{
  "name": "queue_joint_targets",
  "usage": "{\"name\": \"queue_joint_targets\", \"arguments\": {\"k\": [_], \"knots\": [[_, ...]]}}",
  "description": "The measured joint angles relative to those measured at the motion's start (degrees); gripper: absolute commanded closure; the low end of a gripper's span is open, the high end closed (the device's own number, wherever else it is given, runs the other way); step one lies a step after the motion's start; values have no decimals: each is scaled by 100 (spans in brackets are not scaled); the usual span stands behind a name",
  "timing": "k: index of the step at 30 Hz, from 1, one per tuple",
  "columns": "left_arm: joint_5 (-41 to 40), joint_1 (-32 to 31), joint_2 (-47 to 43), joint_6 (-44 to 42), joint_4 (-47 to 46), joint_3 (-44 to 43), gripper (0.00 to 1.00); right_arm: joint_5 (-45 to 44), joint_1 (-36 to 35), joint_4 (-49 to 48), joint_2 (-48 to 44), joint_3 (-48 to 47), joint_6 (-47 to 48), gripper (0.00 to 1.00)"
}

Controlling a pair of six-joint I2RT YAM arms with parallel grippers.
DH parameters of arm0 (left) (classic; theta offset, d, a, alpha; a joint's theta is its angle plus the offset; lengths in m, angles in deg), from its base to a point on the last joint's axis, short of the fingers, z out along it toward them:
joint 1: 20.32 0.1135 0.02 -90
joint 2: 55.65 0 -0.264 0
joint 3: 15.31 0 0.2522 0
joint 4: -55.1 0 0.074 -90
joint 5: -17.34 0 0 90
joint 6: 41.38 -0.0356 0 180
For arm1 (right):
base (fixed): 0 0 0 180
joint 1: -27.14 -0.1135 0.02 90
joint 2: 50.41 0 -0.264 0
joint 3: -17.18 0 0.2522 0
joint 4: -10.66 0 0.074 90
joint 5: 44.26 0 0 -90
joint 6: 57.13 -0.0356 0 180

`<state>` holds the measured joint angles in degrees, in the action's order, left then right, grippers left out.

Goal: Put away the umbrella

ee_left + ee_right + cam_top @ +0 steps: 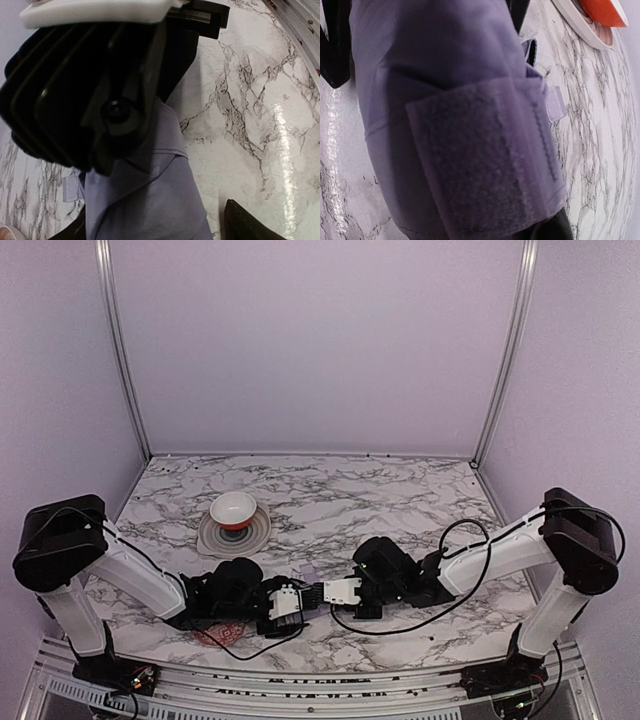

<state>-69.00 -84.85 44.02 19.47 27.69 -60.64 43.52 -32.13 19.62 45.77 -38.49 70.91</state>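
Note:
The umbrella point(150, 200) is a folded bundle of pale lavender fabric lying on the marble between the two grippers. In the top view only a sliver of it point(316, 576) shows. My left gripper point(298, 598) straddles it, with one fingertip point(245, 225) a small gap from the fabric, so it looks open. My right gripper point(326, 590) is pressed onto the bundle from the other side. The umbrella's velcro strap point(485, 165) fills its view, with one fingertip point(552, 227) under the fabric. The shaft and handle are hidden.
A red and white bowl point(233, 508) sits on a pale plate point(258, 532) behind the left arm; its edge shows in the right wrist view point(600, 10). The right arm's black cable point(455, 605) loops over the marble. The metal front rail point(300, 680) is close in front of the grippers.

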Motion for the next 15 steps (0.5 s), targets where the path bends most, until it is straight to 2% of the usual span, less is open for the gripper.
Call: {"name": "queue_joint_targets", "arguments": {"k": [4,6,7,10,11,12,13,15], "knots": [[-332,-11,254,-236,-17,-214,51,22,9,46,4,-24,-39,66],[-426,-33,302,-321,-24,-245,63,35,11,57,2,-33,-74,58],[-459,-35,313,-356,-24,-254,69,37,24,55,2,-35,-105,52],[-579,-33,337,-487,-11,-308,82,35,48,33,-9,-55,-201,26],[-581,-39,341,-514,2,-310,84,26,52,-20,-20,-61,-203,16],[-586,-48,341,-553,11,-313,87,20,55,-46,-22,-63,-225,2],[-595,-52,341,-562,17,-315,92,20,61,-74,-35,-68,-229,1],[-592,-68,341,-680,37,-339,95,15,72,-120,-81,-70,-225,0]]}}
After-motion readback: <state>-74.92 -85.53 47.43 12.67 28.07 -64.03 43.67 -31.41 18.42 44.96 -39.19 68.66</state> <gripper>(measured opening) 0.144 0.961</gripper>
